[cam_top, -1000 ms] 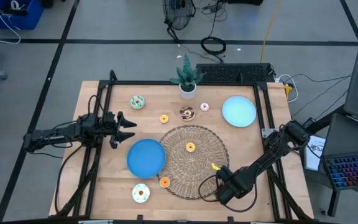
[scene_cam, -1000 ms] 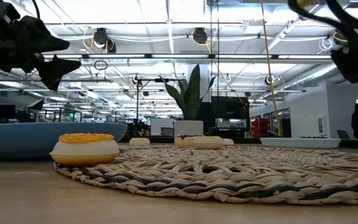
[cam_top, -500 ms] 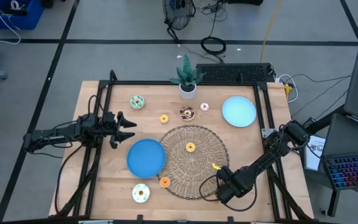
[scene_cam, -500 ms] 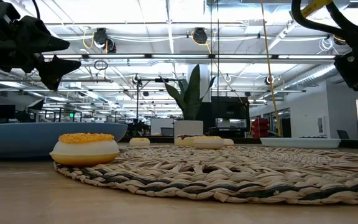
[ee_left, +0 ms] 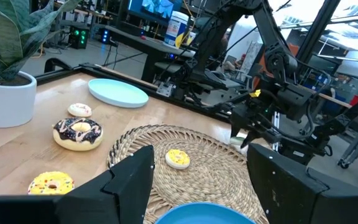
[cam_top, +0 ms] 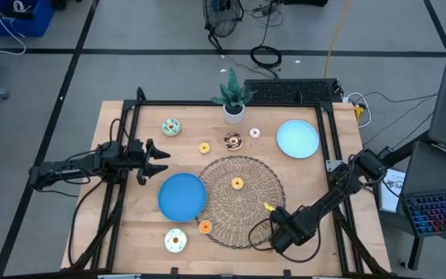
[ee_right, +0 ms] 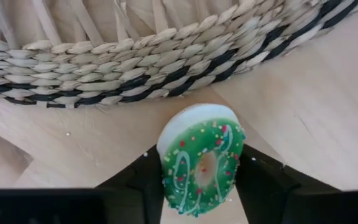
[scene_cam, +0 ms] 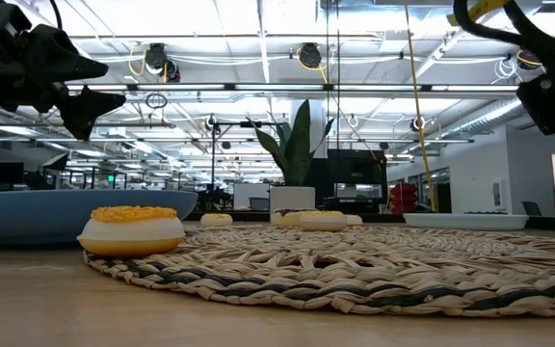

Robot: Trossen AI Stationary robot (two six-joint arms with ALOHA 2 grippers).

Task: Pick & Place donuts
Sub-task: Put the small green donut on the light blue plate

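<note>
Seven donuts are seen scattered over the wooden table [cam_top: 308, 186] in the high view: a mint donut [cam_top: 171, 126], a yellow donut [cam_top: 204, 147], a brown donut [cam_top: 233, 141] and a pink donut [cam_top: 255, 132] toward the far side, a second yellow one [cam_top: 237, 184] on the wicker mat [cam_top: 254, 221], and an orange donut [cam_top: 205, 227] beside a white donut [cam_top: 176, 240] at the near edge. The dark blue plate [cam_top: 182, 196] is seen left of the mat, the pale blue plate [cam_top: 297, 139] at the far right, a potted plant [cam_top: 233, 99] at the far edge. The left gripper [cam_top: 159, 160] is held over the table's left side, fingers apart and empty; the right gripper [cam_top: 272, 233] is lowered at the mat's near right rim.

From table height, the orange donut [scene_cam: 131, 229] is seen resting against the mat's edge [scene_cam: 374, 275], in front of the dark blue plate [scene_cam: 56, 212].

Past the left arm's parted fingers [ee_left: 129, 180], the brown donut [ee_left: 78, 133], the pink donut [ee_left: 80, 110] and the mat's yellow donut [ee_left: 178, 158] are shown, with the right arm [ee_left: 272, 106] beyond.

In the right wrist view, a green donut [ee_right: 200, 162] with sprinkles is gripped icing up between the right gripper's fingers [ee_right: 263, 180], just off the mat's rim [ee_right: 135, 74], above bare wood.
</note>
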